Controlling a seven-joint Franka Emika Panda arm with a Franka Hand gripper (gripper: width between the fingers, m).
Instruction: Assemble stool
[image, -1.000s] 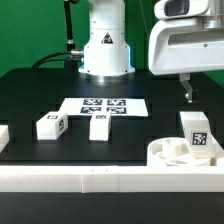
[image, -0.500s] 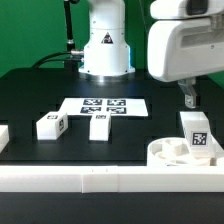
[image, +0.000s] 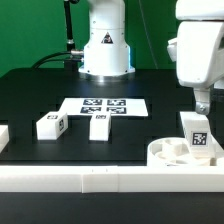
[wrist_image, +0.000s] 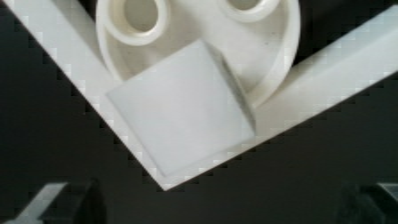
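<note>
The white round seat disc lies at the front of the exterior view's right, against the border rail. One blocky leg with a marker tag stands upright in it. Two more legs lie on the black table at the exterior view's left and middle. My gripper hangs just above the upright leg, apart from it. In the wrist view the leg's flat top and the seat disc with its sockets show below my gripper, whose dark fingers stand wide apart and empty.
The marker board lies behind the two loose legs. A long white rail runs along the front edge and meets another at a corner by the seat disc. The robot base stands at the back.
My gripper has turned and moved a little lower, now over the upright leg. The legs and the seat disc have not moved.
</note>
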